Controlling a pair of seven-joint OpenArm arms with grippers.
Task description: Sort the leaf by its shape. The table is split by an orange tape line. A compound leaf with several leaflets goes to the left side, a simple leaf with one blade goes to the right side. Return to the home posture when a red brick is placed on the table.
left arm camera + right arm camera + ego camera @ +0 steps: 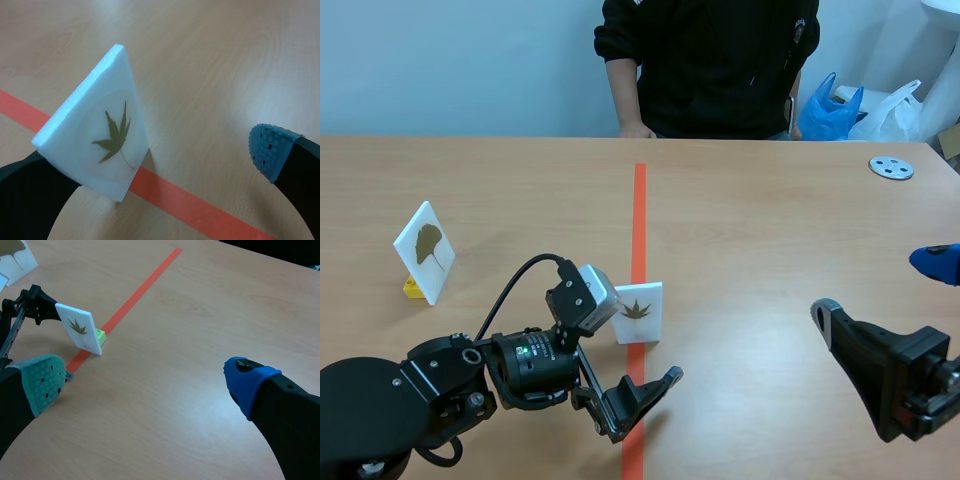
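A white card (pixel 638 313) bearing a small leaf with several pointed fingers stands upright on the orange tape line (pixel 639 210). In the left wrist view the card (pixel 100 135) sits between the fingers of my open left gripper (pixel 155 155), close against one finger and well apart from the blue pad (pixel 272 150). The right wrist view shows the card (pixel 80 327) propped on a green brick (pixel 101 335). My left gripper (pixel 645 395) is low beside the line. At the table's right, my right gripper (pixel 880 290) stands open and holds nothing (pixel 145 382).
A second white card (pixel 425 250) with a fan-shaped yellow leaf stands on a yellow brick (pixel 412 287) at the left. A metal disc (pixel 891 167) lies far right. A person (pixel 710 60) sits across the table, with plastic bags (pixel 830 110) behind.
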